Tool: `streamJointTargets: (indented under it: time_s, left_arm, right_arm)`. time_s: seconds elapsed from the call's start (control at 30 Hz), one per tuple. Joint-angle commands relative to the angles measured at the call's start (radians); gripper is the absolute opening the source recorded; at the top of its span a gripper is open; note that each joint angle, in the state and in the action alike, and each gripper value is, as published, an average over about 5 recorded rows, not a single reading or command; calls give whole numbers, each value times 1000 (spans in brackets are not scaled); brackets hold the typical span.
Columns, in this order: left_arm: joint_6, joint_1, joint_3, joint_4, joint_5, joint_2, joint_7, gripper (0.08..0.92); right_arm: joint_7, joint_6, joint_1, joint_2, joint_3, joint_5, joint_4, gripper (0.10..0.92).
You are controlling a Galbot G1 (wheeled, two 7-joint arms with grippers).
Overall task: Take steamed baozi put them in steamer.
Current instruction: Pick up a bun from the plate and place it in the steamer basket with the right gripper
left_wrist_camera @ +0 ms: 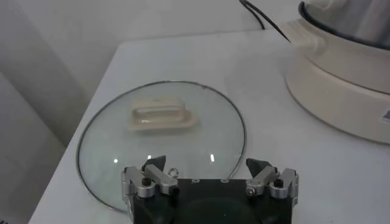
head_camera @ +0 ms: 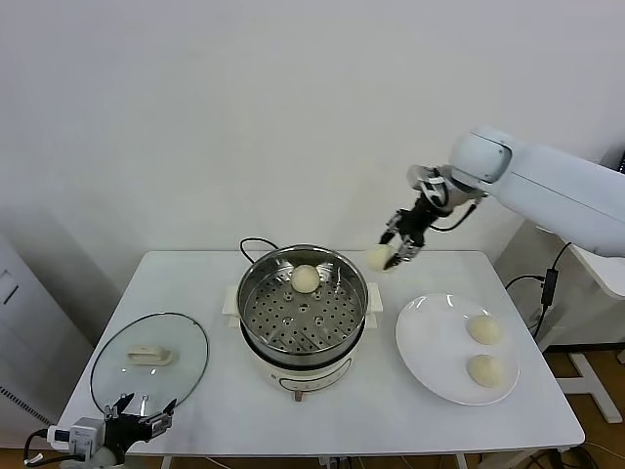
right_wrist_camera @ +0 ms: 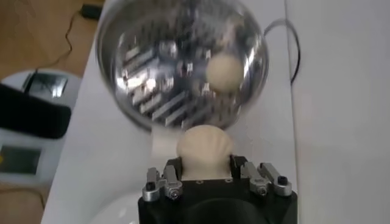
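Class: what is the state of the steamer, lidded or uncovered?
Uncovered. The steamer shows its perforated tray with one baozi inside; the glass lid lies flat on the table beside it.

A plain white wall [head_camera: 244,107] fills the upper part of the head view, evenly lit and without markings. A white rectangular table [head_camera: 195,283] occupies the centre and lower part of the frame; its top is smooth and matte. At the far left edge stands a pale grey cabinet [head_camera: 24,332] with a vertical seam and a small handle. At the lower right, a wood-toned floor [head_camera: 596,391] shows beyond the table edge, with a white stand base [head_camera: 591,376] resting on it. A black cable [head_camera: 547,288] hangs at the right edge of the frame.
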State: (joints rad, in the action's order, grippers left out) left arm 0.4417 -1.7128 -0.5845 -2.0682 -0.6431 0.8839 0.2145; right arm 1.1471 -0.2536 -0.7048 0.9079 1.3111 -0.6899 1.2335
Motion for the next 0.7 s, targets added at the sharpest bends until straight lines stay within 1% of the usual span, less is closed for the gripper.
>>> streamJointTargets:
  time_s: [0.03,0.33,0.7]
  left_arm:
    - [0,2,1,1,1,-1,0,823]
    - [-1,5,4,5,1,-2,0,823]
    - [-3,10,7,10,1,-2,-1,823]
  right_arm:
    - [-137,-103,-8,156,27,-170,22,497]
    - [-265,-159,87,260,16,-157,19,496]
    - [-406,-210,184,328,7,-111,15,498]
